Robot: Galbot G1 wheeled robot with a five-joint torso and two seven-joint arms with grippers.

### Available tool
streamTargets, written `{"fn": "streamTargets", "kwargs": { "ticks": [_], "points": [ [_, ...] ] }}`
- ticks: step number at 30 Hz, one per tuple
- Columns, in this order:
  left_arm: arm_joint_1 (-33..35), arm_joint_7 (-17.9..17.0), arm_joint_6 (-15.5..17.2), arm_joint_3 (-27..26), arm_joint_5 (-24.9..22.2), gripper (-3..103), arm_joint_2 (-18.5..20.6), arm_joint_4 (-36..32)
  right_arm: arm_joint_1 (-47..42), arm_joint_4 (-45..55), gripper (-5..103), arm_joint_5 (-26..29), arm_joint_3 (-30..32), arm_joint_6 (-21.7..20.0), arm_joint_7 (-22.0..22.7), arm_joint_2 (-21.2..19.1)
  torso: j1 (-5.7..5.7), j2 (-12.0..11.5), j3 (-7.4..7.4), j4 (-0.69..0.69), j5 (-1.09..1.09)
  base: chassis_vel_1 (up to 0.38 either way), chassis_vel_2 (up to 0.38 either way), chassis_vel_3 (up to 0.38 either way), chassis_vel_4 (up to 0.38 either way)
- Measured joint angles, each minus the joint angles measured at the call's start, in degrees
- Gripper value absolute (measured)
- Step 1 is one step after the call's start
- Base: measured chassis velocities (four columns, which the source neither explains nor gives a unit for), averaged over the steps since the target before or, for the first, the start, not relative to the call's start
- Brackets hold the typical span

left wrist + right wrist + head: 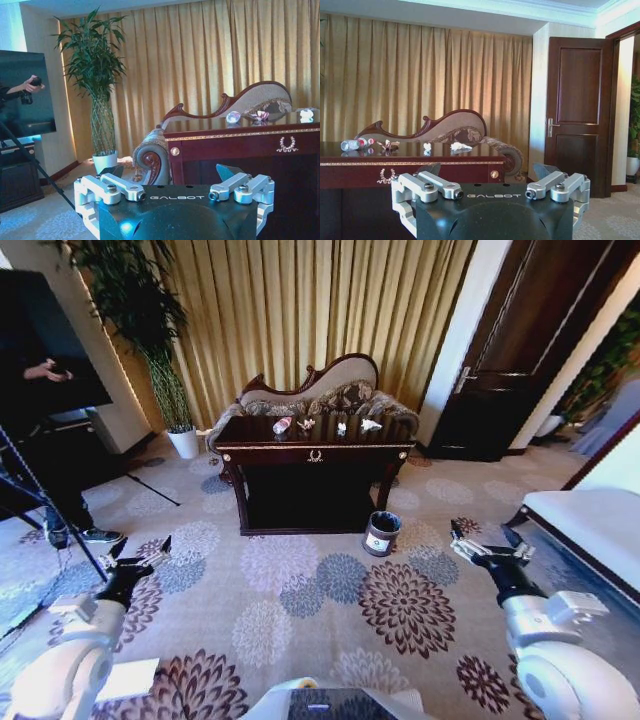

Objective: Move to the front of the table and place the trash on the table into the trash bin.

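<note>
The dark glossy table (315,453) stands a few steps ahead across the carpet. On its top lies the trash: a clear bottle with a red label (282,425), a wrapper bit (306,424) and crumpled whitish paper (341,428). The small round trash bin (381,533) sits on the floor by the table's front right leg. My left gripper (140,548) hangs open low on the left. My right gripper (483,536) is open low on the right, and both are empty. The right wrist view shows the bottle (355,144) and paper (459,146) on the table (420,167) beyond the open gripper (487,172).
An upholstered chaise (330,390) stands behind the table. A potted plant in a white pot (183,442) is at the back left. A tripod (60,510) and a person with a camera are at the far left. A white-cushioned bench (590,525) is at the right, and open carpet (330,590) lies ahead.
</note>
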Motion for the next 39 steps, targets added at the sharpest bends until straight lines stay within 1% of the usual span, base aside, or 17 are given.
{"fn": "streamTargets", "kwargs": {
  "ticks": [11,21,23,28,39],
  "points": [
    [0.06,0.04,-0.11,-0.03,-0.06,100,0.03,-0.01,0.04,-0.01,100,-0.05,-0.02,0.00,-0.03,-0.10,0.00,0.00,0.00,-0.01,0.00,-0.114,0.104,0.098,-0.112],
    [0.27,0.10,-0.12,-0.13,-0.10,100,-0.19,-0.37,0.01,-0.01,100,-0.05,-0.09,0.01,-0.04,-0.13,0.01,0.00,0.00,0.00,-0.01,-0.124,0.151,0.125,-0.149],
    [0.28,0.11,-0.12,-0.18,-0.12,100,-0.24,-0.52,-0.03,-0.01,100,-0.05,-0.12,0.03,-0.05,-0.11,0.01,0.00,0.00,0.01,0.02,-0.143,0.145,0.146,-0.117],
    [0.29,0.13,-0.12,-0.22,-0.16,100,-0.29,-0.62,-0.03,0.04,100,-0.07,-0.13,0.05,-0.05,-0.09,0.00,0.00,0.00,-0.01,0.00,-0.150,0.115,0.132,-0.126],
    [0.37,0.15,-0.34,-0.10,-0.17,100,-0.54,-0.50,-0.04,0.08,100,-0.18,-0.19,0.12,-0.07,0.03,-0.01,0.00,0.00,0.00,0.00,-0.158,0.170,0.154,-0.169]
  ]
}}
